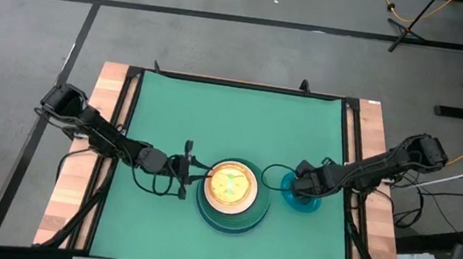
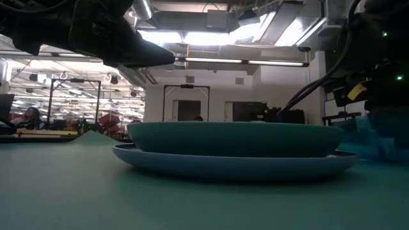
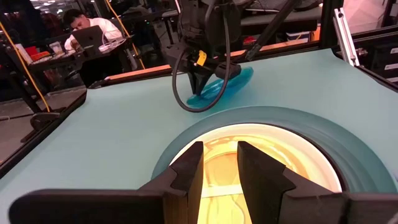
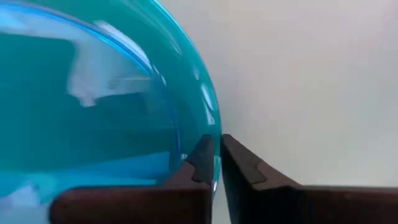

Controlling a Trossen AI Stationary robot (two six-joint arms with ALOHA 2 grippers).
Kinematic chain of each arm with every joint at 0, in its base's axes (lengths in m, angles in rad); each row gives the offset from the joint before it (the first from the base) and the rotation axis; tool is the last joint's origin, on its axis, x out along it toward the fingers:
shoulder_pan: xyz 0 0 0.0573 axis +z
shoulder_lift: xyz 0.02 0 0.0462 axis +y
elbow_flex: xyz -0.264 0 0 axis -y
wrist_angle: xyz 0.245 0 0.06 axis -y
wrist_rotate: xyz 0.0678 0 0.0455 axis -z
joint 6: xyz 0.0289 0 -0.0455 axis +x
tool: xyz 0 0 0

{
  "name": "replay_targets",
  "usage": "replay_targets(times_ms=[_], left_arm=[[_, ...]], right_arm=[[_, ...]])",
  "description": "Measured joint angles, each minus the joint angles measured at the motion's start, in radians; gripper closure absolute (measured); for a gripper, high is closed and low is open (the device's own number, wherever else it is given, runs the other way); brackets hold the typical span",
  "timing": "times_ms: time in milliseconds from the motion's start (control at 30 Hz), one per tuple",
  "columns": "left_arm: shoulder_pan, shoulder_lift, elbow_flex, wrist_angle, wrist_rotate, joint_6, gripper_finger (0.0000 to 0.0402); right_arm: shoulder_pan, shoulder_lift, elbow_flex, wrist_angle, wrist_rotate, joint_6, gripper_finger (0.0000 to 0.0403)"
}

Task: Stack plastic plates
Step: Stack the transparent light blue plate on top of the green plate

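Pinching the cyan plate's point(image 4: 93, 99) thin rim in my right pincer point(image 4: 214, 163) beside the stack point(image 1: 232, 202), I probably hold only its edge, so lifting could let it slip onto the bench point(image 1: 215, 119).

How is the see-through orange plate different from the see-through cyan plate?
The translucent orange plastic plate sits on top of the stack, inside the dark teal plate; the translucent cyan plastic plate is tipped up beside the stack. The right claw pinches the cyan plate's rim; the left claw holds nothing above the orange one. Both are small and round.
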Motion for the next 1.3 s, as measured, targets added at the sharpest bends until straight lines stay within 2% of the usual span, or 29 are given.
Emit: replay_targets(times_ms=[300,967,1300], left_arm=[[0.000,0.000,0.000,0.000,0.000,0.000,0.0310],[0.000,0.000,0.000,-0.001,0.000,0.001,0.0310],[0.000,0.000,0.000,-0.001,0.000,0.000,0.0310]], right_arm=[[0.000,0.000,0.010,-0.019,-0.001,-0.023,0.0401],[0.001,0.000,0.176,-0.132,-0.026,-0.118,0.0403],[0.001,-0.017,0.179,-0.115,-0.164,-0.188,0.0403]])
